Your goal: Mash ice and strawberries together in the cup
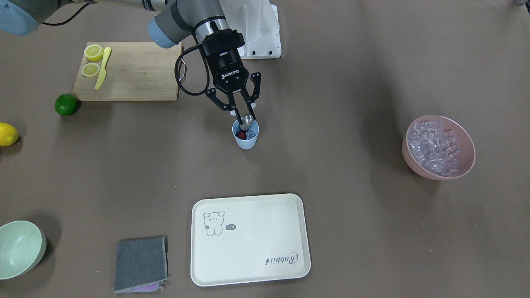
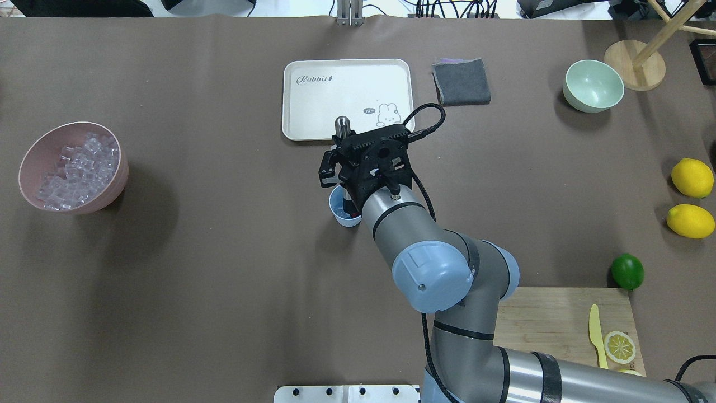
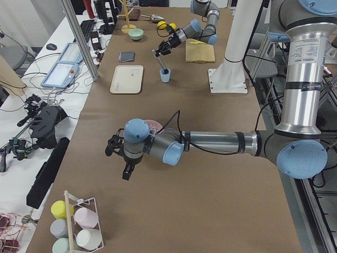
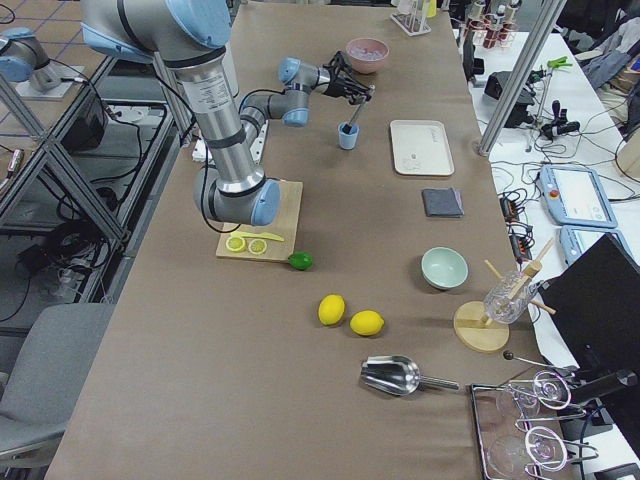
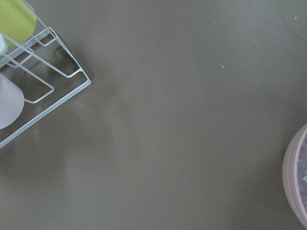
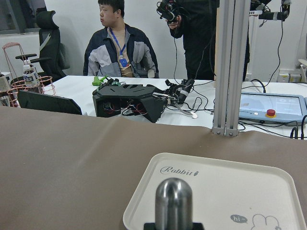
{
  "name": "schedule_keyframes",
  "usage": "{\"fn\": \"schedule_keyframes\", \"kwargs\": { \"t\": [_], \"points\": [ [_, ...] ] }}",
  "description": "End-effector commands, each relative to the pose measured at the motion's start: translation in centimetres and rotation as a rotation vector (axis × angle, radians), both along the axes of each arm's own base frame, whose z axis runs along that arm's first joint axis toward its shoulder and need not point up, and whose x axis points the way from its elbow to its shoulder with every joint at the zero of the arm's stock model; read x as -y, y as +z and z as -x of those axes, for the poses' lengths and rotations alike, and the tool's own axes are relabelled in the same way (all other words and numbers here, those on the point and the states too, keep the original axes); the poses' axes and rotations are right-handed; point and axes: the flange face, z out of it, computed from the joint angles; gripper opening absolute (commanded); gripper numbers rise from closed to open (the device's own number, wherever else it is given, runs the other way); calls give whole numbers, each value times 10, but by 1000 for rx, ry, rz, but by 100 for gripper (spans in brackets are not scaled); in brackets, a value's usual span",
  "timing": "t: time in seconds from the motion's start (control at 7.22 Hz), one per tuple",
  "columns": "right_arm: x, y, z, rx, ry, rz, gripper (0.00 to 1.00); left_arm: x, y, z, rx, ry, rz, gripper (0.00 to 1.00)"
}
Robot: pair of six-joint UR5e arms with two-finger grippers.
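Observation:
The light blue cup stands mid-table, also in the overhead view. Inside it lie a dark red strawberry and a bit of clear ice. My right gripper hangs right over the cup, shut on a muddler with a rounded metal top, whose lower end reaches into the cup. The right wrist view shows that metal top. More ice fills a pink bowl. My left gripper shows only in the exterior left view, low over bare table; I cannot tell its state.
A cream tray and a grey cloth lie toward the operators' side. A pale green bowl, lime, lemon and cutting board with lemon halves and knife sit on my right side. A cup rack is near the left wrist.

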Motion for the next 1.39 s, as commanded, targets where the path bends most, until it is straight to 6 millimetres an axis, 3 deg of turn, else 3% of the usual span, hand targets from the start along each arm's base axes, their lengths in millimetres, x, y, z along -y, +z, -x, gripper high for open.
{"fn": "schedule_keyframes", "kwargs": {
  "t": [0.0,0.42,0.55,0.83,0.97,1.11,1.25],
  "points": [
    [-4,3,6,-7,-6,2,0,1,1,-1,0,1,1,97],
    [-3,2,4,-4,-6,2,0,-1,-1,-1,-2,2,-3,97],
    [5,-10,-4,13,6,-5,0,0,-4,-1,-2,2,-10,97],
    [27,-26,-36,51,-21,-18,0,1,-8,-1,-2,2,-16,97],
    [42,-29,-55,63,-42,-20,0,12,-14,-1,-3,2,-28,97],
    [66,-28,-79,68,-79,-14,0,14,-18,-2,-4,2,-36,97],
    [89,-12,-100,60,-140,17,0,15,-25,-2,-5,3,-50,97]
  ]
}}
